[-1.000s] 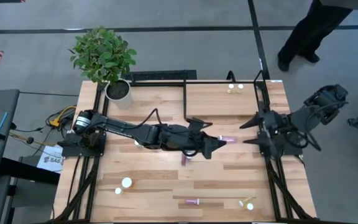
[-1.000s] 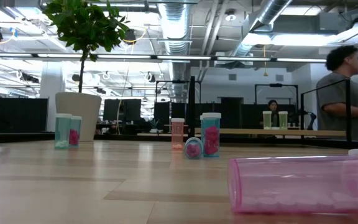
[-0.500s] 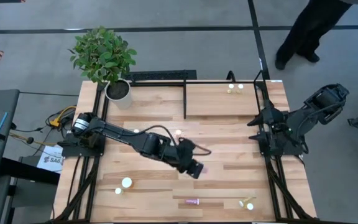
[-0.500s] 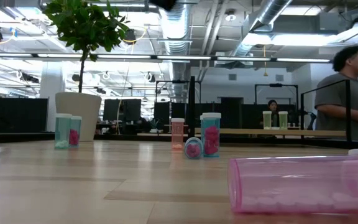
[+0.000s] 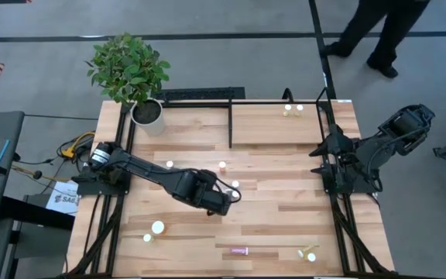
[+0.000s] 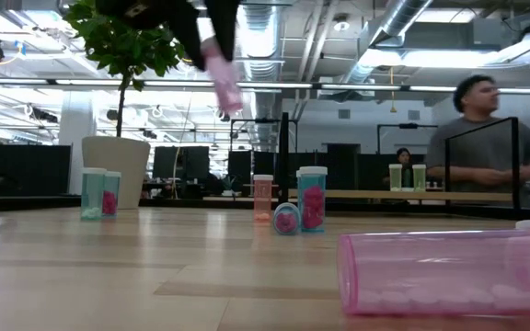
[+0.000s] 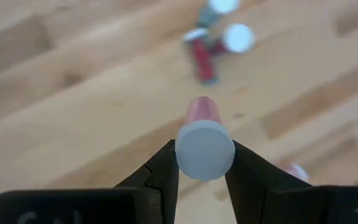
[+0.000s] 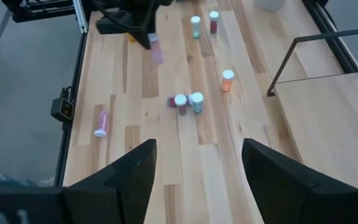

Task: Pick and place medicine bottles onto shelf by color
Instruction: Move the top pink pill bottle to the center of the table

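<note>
My left gripper (image 5: 221, 204) hangs over the middle of the table, pointing steeply down, shut on a pink white-capped medicine bottle (image 6: 224, 78). The right wrist view also catches that bottle (image 8: 156, 50). My right gripper (image 5: 320, 152) waits open above the table's right edge. The shelf (image 5: 277, 128) is at the far right, with two pale bottles (image 5: 291, 111) standing at its back. An orange bottle (image 5: 222, 166) and a white-capped pair (image 8: 188, 102) stand in mid-table. A pink bottle (image 5: 241, 251) and a yellowish one (image 5: 308, 253) lie on their sides near the front edge. My left gripper pinches the pink bottle between its two fingers (image 7: 166, 168) at the white cap end (image 7: 204, 149). The fingers come from above, slanting down, and the bottle runs on along them. Its pink body (image 6: 225, 87) hangs tilted below the fingers, clear of the table.
A potted plant (image 5: 134, 85) stands at the far left corner. More bottles stand at the left (image 5: 169, 164) and front left (image 5: 158, 227). A large pink bottle (image 6: 449, 271) lies right before the low camera. A person (image 6: 486, 138) stands beyond the table.
My left gripper has swung from right of mid-table toward the left and near edges and has sunk. It has tipped from nearly level to pointing steeply down, staying shut on the pink bottle, which now hangs into the top of the low view.
</note>
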{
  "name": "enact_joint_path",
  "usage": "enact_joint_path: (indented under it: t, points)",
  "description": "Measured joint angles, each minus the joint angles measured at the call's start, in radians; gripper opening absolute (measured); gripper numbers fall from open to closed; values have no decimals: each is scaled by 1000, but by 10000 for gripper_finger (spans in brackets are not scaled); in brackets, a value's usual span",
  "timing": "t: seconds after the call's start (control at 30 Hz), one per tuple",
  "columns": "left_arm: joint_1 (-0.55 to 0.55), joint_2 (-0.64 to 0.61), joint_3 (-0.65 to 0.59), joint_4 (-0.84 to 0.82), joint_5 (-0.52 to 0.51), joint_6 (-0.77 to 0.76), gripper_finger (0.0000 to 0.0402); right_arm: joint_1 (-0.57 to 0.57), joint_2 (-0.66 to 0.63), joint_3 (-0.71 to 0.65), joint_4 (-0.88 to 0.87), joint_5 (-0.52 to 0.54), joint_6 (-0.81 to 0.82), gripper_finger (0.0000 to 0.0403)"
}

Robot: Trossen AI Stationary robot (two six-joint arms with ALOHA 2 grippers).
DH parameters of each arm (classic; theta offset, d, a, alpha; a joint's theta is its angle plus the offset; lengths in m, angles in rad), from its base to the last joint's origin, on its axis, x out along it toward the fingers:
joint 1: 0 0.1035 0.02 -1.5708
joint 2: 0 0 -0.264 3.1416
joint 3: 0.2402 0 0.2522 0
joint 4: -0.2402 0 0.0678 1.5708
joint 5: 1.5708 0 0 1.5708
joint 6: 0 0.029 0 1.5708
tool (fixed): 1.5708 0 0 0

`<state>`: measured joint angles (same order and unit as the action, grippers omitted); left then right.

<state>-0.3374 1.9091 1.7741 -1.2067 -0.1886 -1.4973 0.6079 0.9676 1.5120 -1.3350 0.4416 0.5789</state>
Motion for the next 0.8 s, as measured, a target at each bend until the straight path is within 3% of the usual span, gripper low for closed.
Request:
enact_joint_path:
  t: [0.1,0.37,0.8]
  points:
    - [15,12,-4,-62,1,0,92,0,0,0,0,1,-1,260]
    - [81,25,-83,-44,30,53,92,0,0,0,2,4,-3,260]
    - [221,24,-169,-19,8,252,92,0,1,0,3,5,-3,260]
